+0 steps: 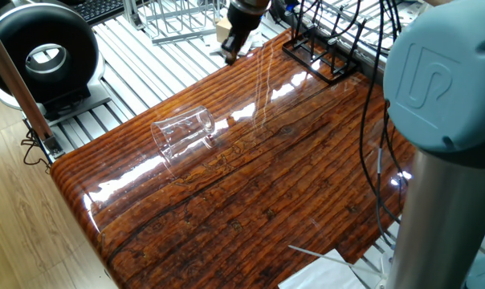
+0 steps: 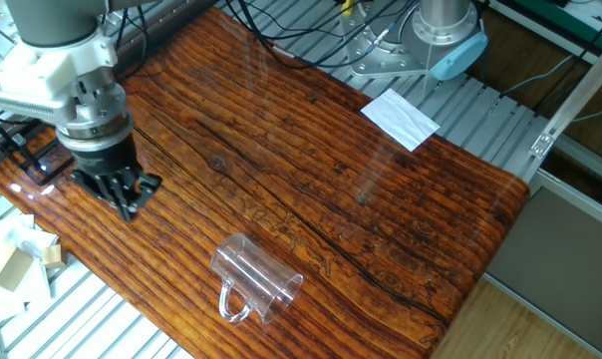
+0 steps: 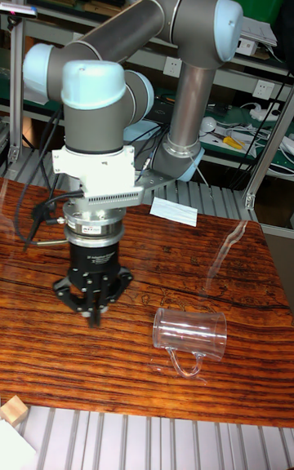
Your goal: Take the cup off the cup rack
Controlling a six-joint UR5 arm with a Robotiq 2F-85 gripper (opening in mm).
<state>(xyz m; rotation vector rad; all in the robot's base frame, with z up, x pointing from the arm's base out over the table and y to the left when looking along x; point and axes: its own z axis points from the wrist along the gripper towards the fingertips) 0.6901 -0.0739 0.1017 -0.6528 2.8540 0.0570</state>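
The cup (image 2: 253, 278) lay on its side on the wooden table (image 2: 381, 219), well away from the cup rack (image 1: 319, 54) at the far edge. Clear glass with a thick base, it looked rigid, slippery and breakable; the handle (image 2: 231, 302) or the rim seemed the safest places to grip. The gripper (image 3: 93, 310) hung above the table with its fingers close together, holding nothing. Only a raised logo showed on the arm's cap (image 1: 431, 68); no readable writing appeared.
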